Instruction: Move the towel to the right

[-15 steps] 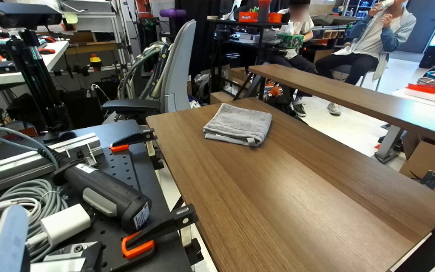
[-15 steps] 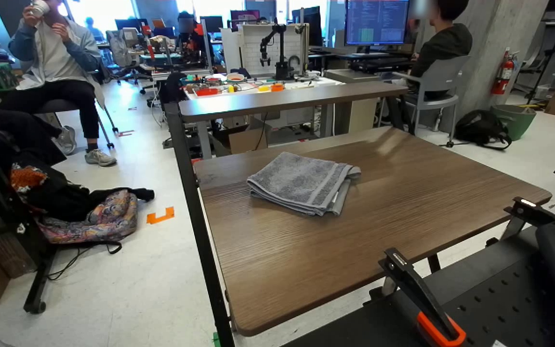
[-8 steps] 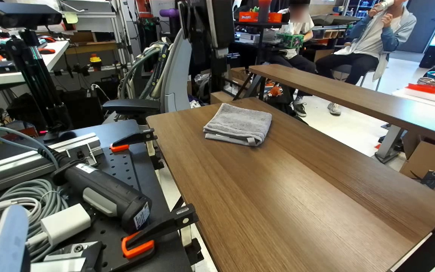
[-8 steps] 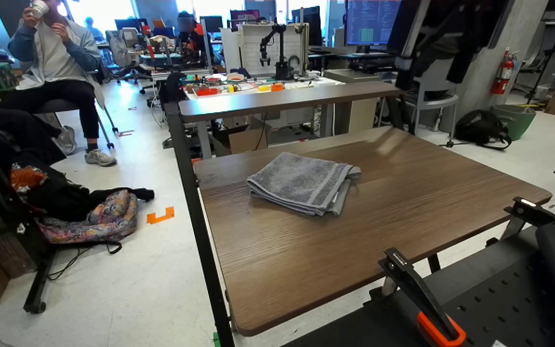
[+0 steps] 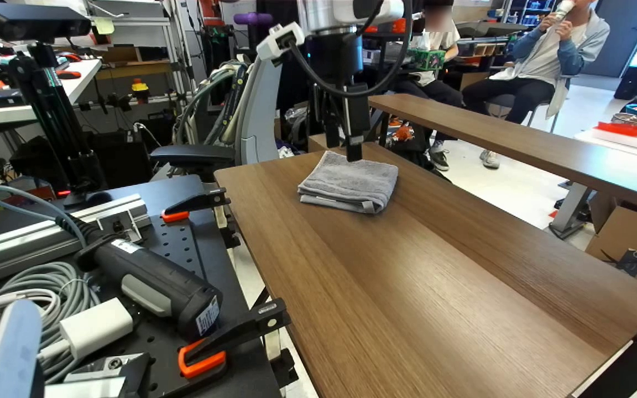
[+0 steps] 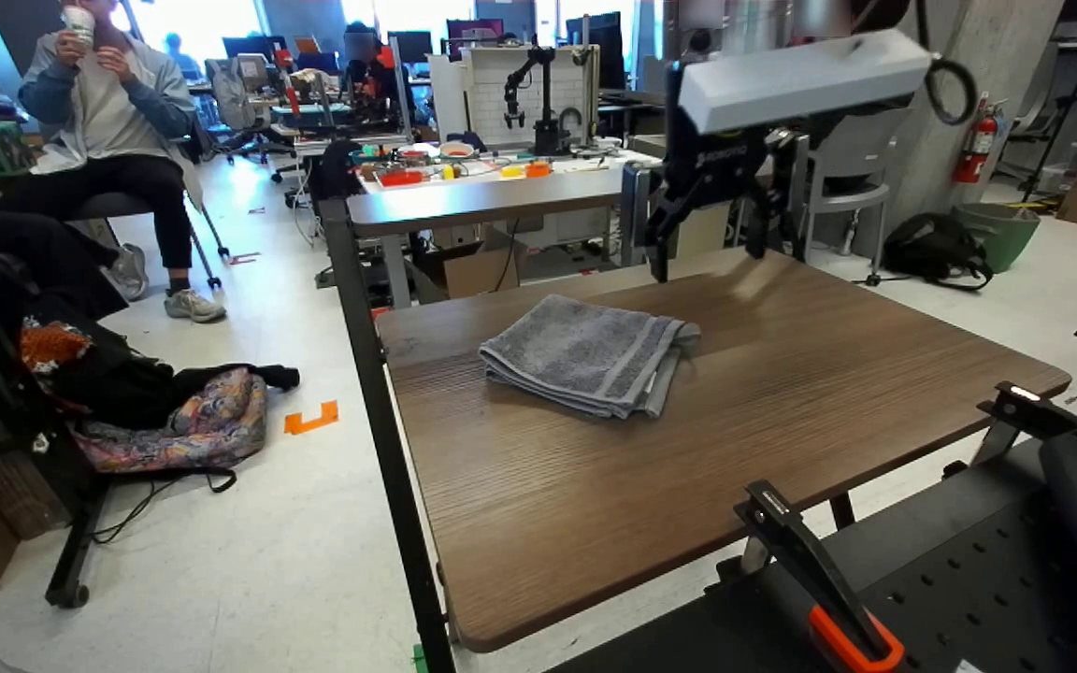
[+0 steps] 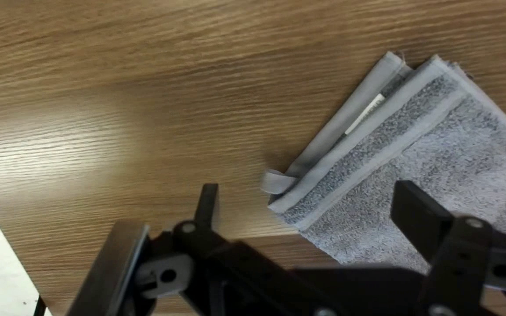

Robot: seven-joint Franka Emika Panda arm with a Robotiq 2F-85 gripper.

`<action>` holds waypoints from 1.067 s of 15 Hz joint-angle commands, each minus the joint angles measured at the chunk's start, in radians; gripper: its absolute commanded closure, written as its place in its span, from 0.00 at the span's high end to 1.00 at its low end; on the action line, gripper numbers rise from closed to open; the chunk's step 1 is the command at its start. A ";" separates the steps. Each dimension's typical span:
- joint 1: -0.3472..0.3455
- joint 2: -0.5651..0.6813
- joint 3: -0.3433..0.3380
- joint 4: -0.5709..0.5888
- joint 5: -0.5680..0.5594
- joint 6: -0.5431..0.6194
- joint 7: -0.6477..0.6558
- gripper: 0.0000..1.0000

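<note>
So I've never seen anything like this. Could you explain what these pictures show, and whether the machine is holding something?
The machine is a robot arm, entering from the top in both exterior views. At its end are two black fingers, which it uses for grasping. The exterior views are taken from outside the robot, at two different places. The wrist view is taken from the arm's own wrist, looking down past the fingers. On the brown wooden table lies a folded grey towel, several layers thick. Nothing is held: the fingers stand apart, hanging above the table. In the wrist view one finger hides part of the towel, simply by being in the way. The job is to move the towel to the right.
</note>
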 commanded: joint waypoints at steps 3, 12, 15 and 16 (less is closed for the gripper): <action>0.126 0.214 -0.056 0.224 0.055 -0.076 0.061 1.00; 0.092 0.368 -0.005 0.461 0.326 -0.222 -0.099 1.00; 0.100 0.401 -0.021 0.506 0.354 -0.223 -0.119 1.00; 0.103 0.411 -0.024 0.514 0.357 -0.217 -0.123 1.00</action>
